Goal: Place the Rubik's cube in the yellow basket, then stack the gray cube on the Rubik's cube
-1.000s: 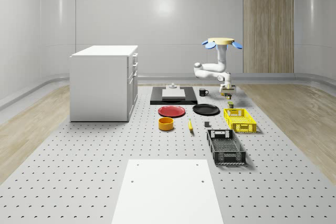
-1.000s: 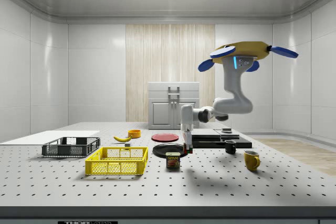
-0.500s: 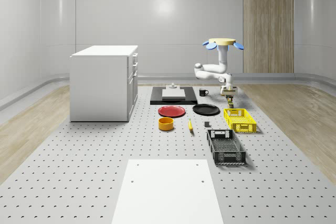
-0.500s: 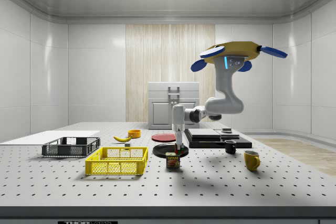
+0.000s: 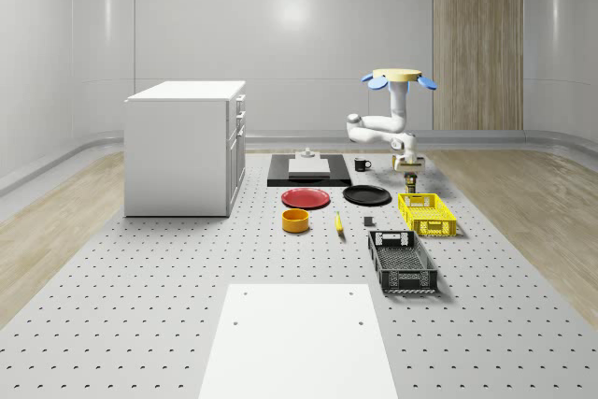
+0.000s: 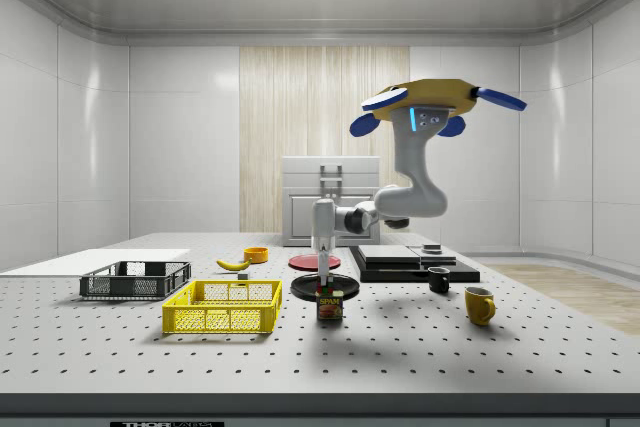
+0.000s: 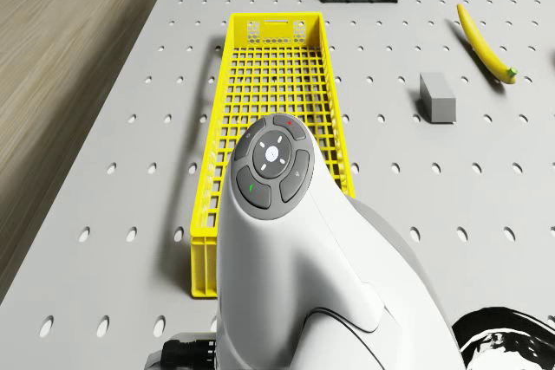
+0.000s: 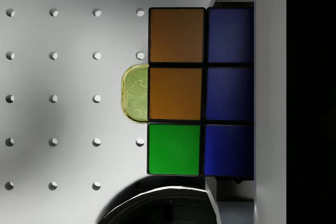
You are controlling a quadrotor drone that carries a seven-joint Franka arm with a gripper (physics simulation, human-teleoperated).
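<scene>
Two carries make up this job, and the first is under way: the jaws (image 6: 325, 283) pinch the Rubik's cube (image 8: 199, 92), held above the surface over a Spam tin (image 6: 330, 306), just beside the yellow basket (image 6: 224, 306). The drone (image 6: 432, 104) hovers beyond the basket's end. Release should wait until the cube sits squarely over the mesh and low, probably near mid-basket, so it lands flat for stacking. The gray cube (image 7: 437, 96) waits on the surface beside the basket.

The Rubik's cube (image 8: 199, 92) hides most of the can (image 8: 134, 94) beneath it.
</scene>
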